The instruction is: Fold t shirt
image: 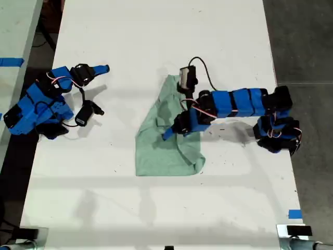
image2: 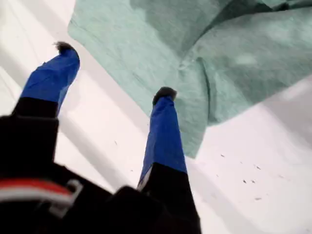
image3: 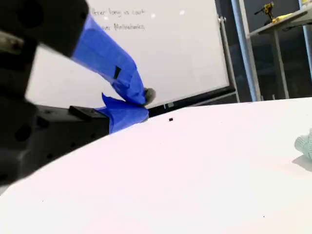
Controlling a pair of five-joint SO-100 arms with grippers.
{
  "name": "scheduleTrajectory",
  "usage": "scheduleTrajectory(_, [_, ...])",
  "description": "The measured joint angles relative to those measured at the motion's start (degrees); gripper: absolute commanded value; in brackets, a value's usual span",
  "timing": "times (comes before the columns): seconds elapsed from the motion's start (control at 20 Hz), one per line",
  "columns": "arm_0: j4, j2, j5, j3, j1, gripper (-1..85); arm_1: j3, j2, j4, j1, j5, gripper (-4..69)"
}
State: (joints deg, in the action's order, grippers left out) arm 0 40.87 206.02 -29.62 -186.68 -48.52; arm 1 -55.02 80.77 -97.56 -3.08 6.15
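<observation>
The pale mint-green t shirt (image: pixel 158 153) lies crumpled on the white table (image: pixel 156 31), wide at its near hem and narrowing toward the far end. My first gripper (image: pixel 167 134) reaches in from the exterior view's right and hovers low over the shirt's middle. In the first wrist view my first gripper (image2: pixel 114 70) stands open: one blue fingertip (image2: pixel 165 93) is over the t shirt (image2: pixel 234 58), the other over bare table, with nothing held. My second gripper (image: pixel 103 69) rests folded at the exterior view's left, well away from the shirt. Its jaws (image3: pixel 142 100) are shut and empty, and a sliver of t shirt (image3: pixel 306 144) shows at that frame's edge.
The table ends in dark floor on the exterior view's right and a gap on its left. A blue tape mark (image: pixel 295 214) sits near the front right corner of the exterior view. A whiteboard (image3: pixel 161 48) stands beyond the table in the second wrist view.
</observation>
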Motion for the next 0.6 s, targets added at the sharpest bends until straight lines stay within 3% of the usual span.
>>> scheduleTrajectory(0.1, [0.0,0.0,0.0,0.0,0.0,-0.2,-10.3,9.2,-0.9,0.4,-1.4,22.5])
scheduleTrajectory(0.2, [0.0,0.0,0.0,0.0,0.0,-0.2,-23.6,20.6,-0.9,1.8,-2.8,3.7])
scheduleTrajectory(0.3, [0.0,0.0,0.0,0.0,0.0,-0.2,-39.8,32.8,1.1,4.7,-2.8,3.3])
scheduleTrajectory(0.5, [0.0,0.0,0.0,0.0,0.0,-0.2,-83.3,65.4,22.3,12.6,6.2,1.9])
scheduleTrajectory(0.6, [0.0,0.0,0.0,0.0,-0.1,-0.2,-103.5,86.7,25.0,15.1,6.7,1.8])
